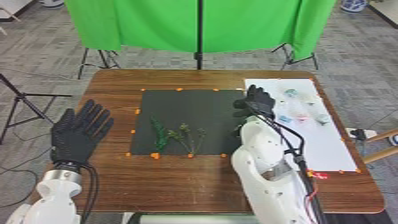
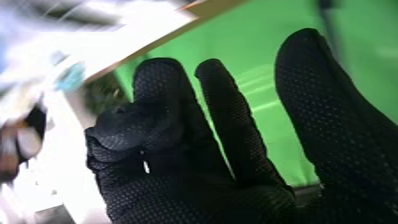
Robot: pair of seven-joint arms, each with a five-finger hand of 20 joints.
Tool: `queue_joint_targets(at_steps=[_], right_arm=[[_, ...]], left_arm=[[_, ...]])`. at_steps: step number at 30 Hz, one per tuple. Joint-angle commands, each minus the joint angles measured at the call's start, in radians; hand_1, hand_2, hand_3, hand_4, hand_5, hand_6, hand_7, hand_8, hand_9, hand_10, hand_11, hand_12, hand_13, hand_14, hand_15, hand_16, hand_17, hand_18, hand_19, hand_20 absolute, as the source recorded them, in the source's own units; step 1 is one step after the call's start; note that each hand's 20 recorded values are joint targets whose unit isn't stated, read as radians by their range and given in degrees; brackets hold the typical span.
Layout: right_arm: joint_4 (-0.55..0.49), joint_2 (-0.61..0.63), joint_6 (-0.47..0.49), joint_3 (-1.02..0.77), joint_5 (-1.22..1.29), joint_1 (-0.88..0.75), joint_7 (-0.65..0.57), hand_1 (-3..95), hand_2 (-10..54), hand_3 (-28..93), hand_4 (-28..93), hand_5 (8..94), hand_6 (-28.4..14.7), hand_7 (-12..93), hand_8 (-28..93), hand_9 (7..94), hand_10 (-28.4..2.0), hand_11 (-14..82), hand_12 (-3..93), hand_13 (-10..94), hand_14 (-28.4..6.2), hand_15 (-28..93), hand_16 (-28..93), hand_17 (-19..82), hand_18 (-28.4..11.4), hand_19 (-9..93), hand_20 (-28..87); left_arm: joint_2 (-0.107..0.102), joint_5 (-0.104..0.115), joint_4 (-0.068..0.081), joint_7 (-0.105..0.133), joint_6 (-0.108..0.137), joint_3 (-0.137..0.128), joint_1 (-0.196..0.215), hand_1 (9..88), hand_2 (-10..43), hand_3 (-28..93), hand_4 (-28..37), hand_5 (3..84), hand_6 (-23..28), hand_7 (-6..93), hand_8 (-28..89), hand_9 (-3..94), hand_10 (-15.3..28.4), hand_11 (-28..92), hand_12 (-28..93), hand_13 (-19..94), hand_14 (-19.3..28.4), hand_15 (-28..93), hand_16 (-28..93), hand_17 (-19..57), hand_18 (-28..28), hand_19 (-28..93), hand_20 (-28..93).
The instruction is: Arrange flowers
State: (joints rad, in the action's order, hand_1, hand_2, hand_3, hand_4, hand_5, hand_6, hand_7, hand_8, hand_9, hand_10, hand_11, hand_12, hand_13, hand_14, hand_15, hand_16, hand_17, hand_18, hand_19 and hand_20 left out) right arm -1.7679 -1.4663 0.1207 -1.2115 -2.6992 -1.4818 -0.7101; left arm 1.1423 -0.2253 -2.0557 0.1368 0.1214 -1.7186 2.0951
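One left hand [image 1: 78, 134] at 8 o'clock, fingers slightly spread; best out of the way while a flower, probably next, gets a light, low stem pinch. Thin green sprigs [image 1: 161, 136], leafy, flat at black mat [image 1: 178, 102]'s 7 o'clock. Right hand [image 1: 255, 104] at 1 o'clock, fingers apart, some bent. Pale blue-pink flowers [image 1: 302, 119], small, on white sheet [image 1: 330, 150], 2 o'clock.

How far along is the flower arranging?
Probably early. Placed: leafy sprig and thin stems, lying on the black mat. In hand: nothing I can make out in the right hand, at the mat's right edge; left hand open, empty. Left to do: likely the pale blooms on the white sheet.
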Motion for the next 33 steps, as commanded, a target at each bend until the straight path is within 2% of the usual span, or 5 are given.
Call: queue_joint_targets(at_steps=[1, 12, 18, 21, 33], right_arm=[[0.095, 0.072, 0.037, -0.021, 0.031, 0.047, -0.022, 43.0, -9.5, 73, -25, 56.5, -13.7, 11, -8, 49.0, -26.2, 16.9, 18.1, 48, -23.9, 72, 29, 39, -28.3, 93, 49], [0.184, 0.061, 0.076, -0.023, 0.038, 0.046, -0.066, 46.2, -9.5, 70, -28, 58.8, -16.1, 8, -8, 54.9, -27.9, 11.2, 13.6, 59, -18.1, 63, 25, 41, -27.9, 93, 47], [0.263, 0.063, 0.056, 0.011, -0.044, 0.039, -0.014, 58.9, -9.5, 68, -28, 62.5, -8.6, 18, -9, 68.7, -18.8, 20.1, 18.5, 67, -12.5, 62, 42, 43, -26.4, 93, 48], [0.294, 0.064, 0.053, 0.025, -0.077, 0.032, 0.006, 66.5, -9.5, 63, -28, 65.0, -5.5, 31, 7, 77.1, -13.5, 13.7, 37.4, 69, -12.1, 65, 47, 44, -25.4, 93, 49], [0.242, 0.104, -0.091, 0.019, 0.010, 0.004, -0.054, 67.9, -9.5, 64, -28, 72.1, -1.5, 45, 17, 86.5, -9.8, 18.1, 49.0, 78, -9.8, 67, 40, 49, -25.1, 93, 49]], left_arm=[[0.012, -0.011, 0.002, 0.007, -0.012, -0.006, 0.013, 29.6, 9.5, 73, -22.4, 43.0, 9.2, 8.4, -7, 38.2, 14.3, 16, 14, 31, 15.3, 38, -2, -3.5, 14.7, 31, 19], [0.020, -0.012, 0.011, -0.022, -0.015, 0.002, 0.005, 29.7, 9.7, 73, -22.0, 43.1, 9.2, 8.2, -7, 38.2, 14.4, 16, 14, 31, 15.3, 38, -2, -3.5, 14.9, 32, 20], [0.024, -0.013, 0.010, -0.013, -0.024, 0.002, 0.011, 30.2, 10.0, 73, -21.6, 43.1, 9.2, 8.1, -7, 38.2, 14.3, 16, 14, 31, 15.2, 38, -2, -3.6, 15.1, 32, 20], [0.029, -0.010, 0.009, -0.020, -0.025, 0.004, 0.014, 30.5, 10.2, 73, -21.3, 43.2, 9.3, 8.1, -7, 38.2, 14.3, 16, 14, 31, 15.2, 38, -2, -3.6, 15.1, 33, 20], [0.036, -0.003, 0.002, -0.020, -0.015, -0.004, 0.026, 29.9, 10.0, 72, -21.4, 43.2, 9.2, 8.1, -7, 38.1, 14.3, 16, 14, 31, 15.2, 37, -2, -3.7, 14.9, 31, 19]])
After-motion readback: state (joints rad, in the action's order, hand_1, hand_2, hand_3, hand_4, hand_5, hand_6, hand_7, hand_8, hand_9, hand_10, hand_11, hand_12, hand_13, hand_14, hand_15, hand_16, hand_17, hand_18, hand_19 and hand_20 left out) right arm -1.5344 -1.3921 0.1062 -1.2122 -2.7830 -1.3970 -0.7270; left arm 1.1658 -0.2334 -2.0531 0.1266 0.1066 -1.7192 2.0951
